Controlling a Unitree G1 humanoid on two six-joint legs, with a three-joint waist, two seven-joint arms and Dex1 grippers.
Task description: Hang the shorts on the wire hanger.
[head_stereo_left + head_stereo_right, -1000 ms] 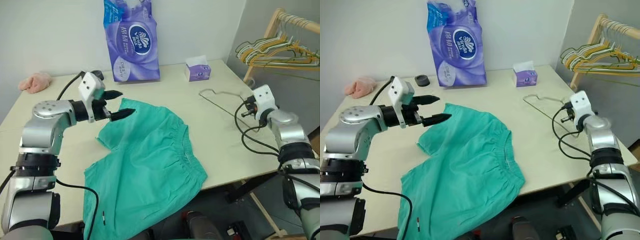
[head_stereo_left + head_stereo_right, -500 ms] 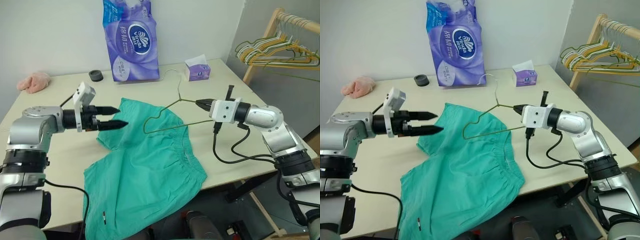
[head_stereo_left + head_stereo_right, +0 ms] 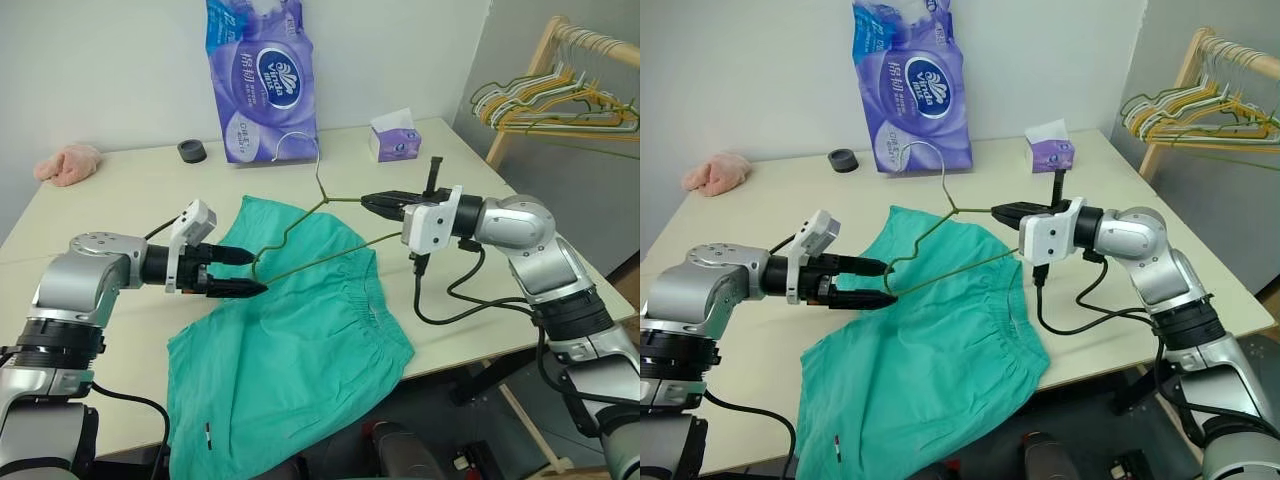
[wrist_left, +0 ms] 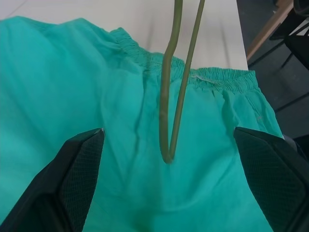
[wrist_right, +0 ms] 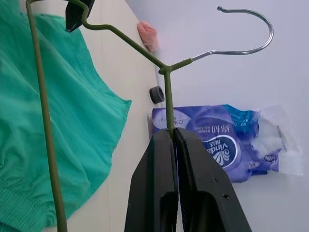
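Swung across from the far right edge of the bench, the right hand now hangs over the middle with the hanger lifted clear of the top, where a second ago it lay flat by that hand. Its fingers are pressed together on the wire just beside the neck, hook pointing up and back toward the purple tissue pack. From that pinch the triangle slopes down to its far corner, which sits right between the fingers of the left hand. Those fingers stand wide apart, holding nothing, and hover well above the shorts. That hand has dropped lower and drawn back toward the robot since the earlier frame.

The shorts lie flat on the bench, waistband toward the right arm, one leg draping over the near edge. They look unmoved.

What worries me: the grip is a thin pinch on round wire near the neck, so the hanger could pivot or slip if the left hand pushes on the far corner. If the left hand closes on the corner alone, or on cloth alone, the leg will not thread on. Dragging the cloth toward the near edge could also pull the shorts off the bench, since part already hangs over.
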